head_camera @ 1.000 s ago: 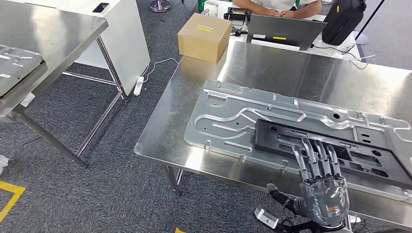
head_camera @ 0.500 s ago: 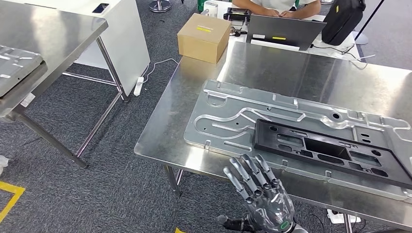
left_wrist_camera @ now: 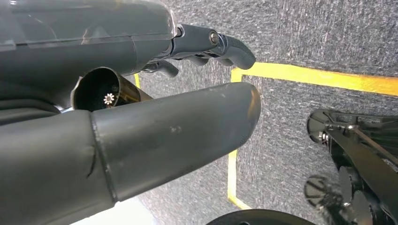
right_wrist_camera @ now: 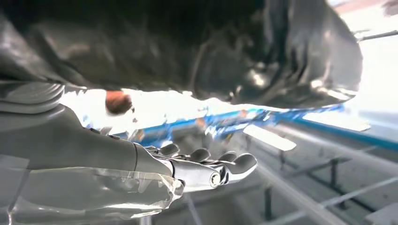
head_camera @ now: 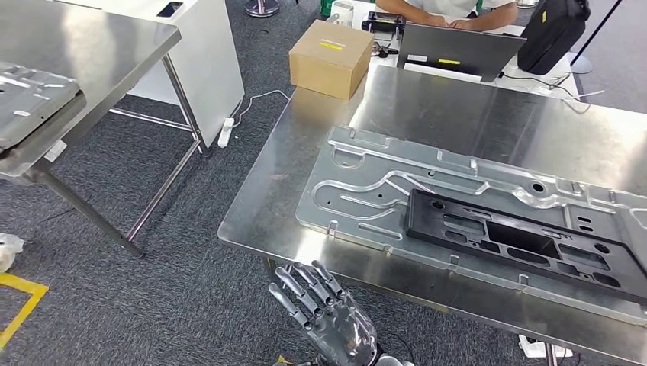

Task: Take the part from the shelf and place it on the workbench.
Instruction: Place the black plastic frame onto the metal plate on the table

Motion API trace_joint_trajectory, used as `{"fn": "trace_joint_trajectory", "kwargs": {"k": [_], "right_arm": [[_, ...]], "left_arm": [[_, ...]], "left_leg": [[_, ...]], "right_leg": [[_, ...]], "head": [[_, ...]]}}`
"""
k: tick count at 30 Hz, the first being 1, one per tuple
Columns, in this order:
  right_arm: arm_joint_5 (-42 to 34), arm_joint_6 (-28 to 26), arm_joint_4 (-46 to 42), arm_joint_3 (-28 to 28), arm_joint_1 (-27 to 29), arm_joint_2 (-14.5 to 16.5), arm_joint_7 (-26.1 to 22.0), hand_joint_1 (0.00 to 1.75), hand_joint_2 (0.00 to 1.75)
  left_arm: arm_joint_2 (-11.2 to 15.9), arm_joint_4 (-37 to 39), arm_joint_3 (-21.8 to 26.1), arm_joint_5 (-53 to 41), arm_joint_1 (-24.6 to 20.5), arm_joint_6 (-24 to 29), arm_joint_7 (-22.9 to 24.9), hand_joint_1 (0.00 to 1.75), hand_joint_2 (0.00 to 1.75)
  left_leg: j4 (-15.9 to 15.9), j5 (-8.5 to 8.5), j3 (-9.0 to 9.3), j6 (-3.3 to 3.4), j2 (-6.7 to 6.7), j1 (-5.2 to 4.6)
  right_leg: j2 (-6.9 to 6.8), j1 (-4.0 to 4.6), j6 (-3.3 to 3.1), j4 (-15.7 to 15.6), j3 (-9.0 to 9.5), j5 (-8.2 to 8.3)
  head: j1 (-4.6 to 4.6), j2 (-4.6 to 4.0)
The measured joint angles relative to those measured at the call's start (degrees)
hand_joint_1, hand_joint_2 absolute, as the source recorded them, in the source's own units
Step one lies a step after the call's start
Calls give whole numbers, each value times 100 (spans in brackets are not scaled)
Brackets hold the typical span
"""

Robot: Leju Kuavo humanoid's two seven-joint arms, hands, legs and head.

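From the head view we see our right hand (head_camera: 326,316) spread wide and empty below the workbench (head_camera: 305,145) near edge; the black part (head_camera: 526,244) lies on the metal panel (head_camera: 366,187) there. At the wrist, our left hand (left_wrist_camera: 141,126) hangs over yellow floor tape (left_wrist_camera: 324,77), holding nothing.

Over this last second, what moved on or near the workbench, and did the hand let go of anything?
The right hand has left the black part, where its fingers rested a second ago, and drawn back below the workbench edge, fingers spread and empty. The slight shift of the whole scene is the camera moving. The black part stays on the metal panel; the cardboard box is unmoved.
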Motion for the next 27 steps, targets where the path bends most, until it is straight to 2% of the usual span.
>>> {"fn": "trace_joint_trajectory", "kwargs": {"k": [2,3,5,6,7,8,10,11,12,13,14,16,17,18,20,21,22,23,25,26,27], "right_arm": [[-704,25,411,-30,-5,161,-664,0,0],[-1094,42,645,-56,-7,241,-1001,0,0],[-1632,70,1062,-113,-15,372,-1471,0,0],[-1793,106,1238,-138,-23,426,-1618,0,0],[-1924,183,1384,-155,-32,470,-1737,0,0],[-2083,311,1526,-165,-41,509,-1850,0,0],[-2552,738,1871,-197,-50,594,-2144,0,0],[-2847,1013,2084,-221,-57,648,-2321,0,0],[-3154,1305,2315,-246,-69,710,-2499,0,0],[-3424,1567,2540,-267,-88,773,-2659,0,0],[-3640,1778,2750,-286,-111,834,-2797,0,0],[-3885,2036,3081,-307,-158,929,-2980,0,0],[-3985,2175,3218,-312,-178,965,-3043,0,0],[-4104,2378,3351,-313,-194,993,-3097,0,0],[-4408,2925,3629,-313,-220,1051,-3202,0,0],[-4574,3201,3780,-314,-229,1076,-3270,0,0],[-4748,3446,3937,-315,-236,1099,-3353,0,0],[-4943,3688,4114,-317,-233,1121,-3454,0,0],[-5322,4124,4472,-322,-197,1145,-3632,0,0],[-5470,4298,4636,-323,-172,1151,-3689,0,0],[-5571,4420,4774,-323,-149,1151,-3719,0,0]], "left_arm": [[-3,0,-30,-8,-11,-16,-9,0,0],[-3,0,-40,-15,-11,-28,-14,0,0],[-2,0,-56,-31,2,-51,-20,0,0],[-2,0,-62,-38,11,-59,-21,0,0],[-2,0,-66,-46,15,-66,-23,0,0],[-1,0,-69,-56,13,-74,-27,0,0],[-1,0,-73,-84,2,-96,-34,0,0],[2,0,-75,-101,0,-107,-37,0,0],[6,0,-76,-118,4,-120,-39,0,0],[14,0,-77,-134,12,-133,-40,0,0],[24,0,-79,-147,20,-148,-41,0,0],[44,0,-82,-167,23,-173,-42,0,0],[52,0,-89,-174,16,-183,-43,0,0],[59,0,-102,-178,9,-192,-44,0,0],[75,0,-147,-192,8,-222,-48,0,0],[81,0,-173,-205,13,-241,-49,0,0],[88,0,-199,-220,14,-264,-49,0,0],[97,0,-228,-236,10,-284,-49,0,0],[121,0,-286,-270,-6,-319,-48,0,0],[136,0,-312,-285,-11,-330,-47,0,0],[148,0,-333,-298,-13,-341,-45,0,0]], "left_leg": [[32,-14,-21,-84,-88,7],[34,-14,-37,-132,-128,12],[4,0,-54,-233,-211,30],[17,-16,-56,-271,-203,41],[102,-82,-91,-299,-140,44],[298,-208,-180,-316,-47,43],[999,-577,-522,-337,143,41],[1341,-712,-696,-350,179,41],[1538,-751,-798,-356,197,41],[1516,-675,-791,-352,215,39],[1275,-509,-671,-338,251,33],[523,-161,-287,-274,452,-2],[248,-65,-149,-233,536,-25],[108,-31,-85,-194,586,-47],[63,-15,-100,-133,508,-59],[34,8,-92,-105,455,-44],[4,33,-80,-76,404,-26],[-26,60,-63,-46,353,-5],[-36,87,-69,-17,241,4],[-32,90,-82,-12,177,3],[-26,91,-89,-11,105,3]], "right_leg": [[179,0,-34,-601,288,176],[237,13,-57,-703,332,166],[183,37,-128,-725,341,162],[131,37,-174,-755,360,172],[74,30,-226,-788,382,183],[8,23,-269,-820,401,192],[-134,49,-327,-835,414,183],[-209,69,-341,-831,413,175],[-283,88,-352,-824,413,166],[-352,103,-359,-814,414,156],[-416,114,-360,-799,416,143],[-535,140,-336,-759,425,101],[-584,151,-312,-742,432,81],[-627,160,-286,-733,440,68],[-705,167,-229,-744,465,61],[-701,162,-193,-747,482,47],[-628,155,-156,-705,482,-9],[-503,145,-122,-546,425,-137],[-238,113,-81,117,126,-519],[-179,104,-70,501,-62,-680],[-159,99,-64,750,-192,-733]], "head": [[-1,0],[-2,0],[-4,0],[-5,0],[-15,0],[-25,0],[-43,0],[-43,0],[-42,0],[-42,0],[-42,0],[-42,0],[-39,0],[-38,0],[-36,0],[-37,0],[-35,0],[-33,0],[-32,0],[-32,0],[-33,0]]}}
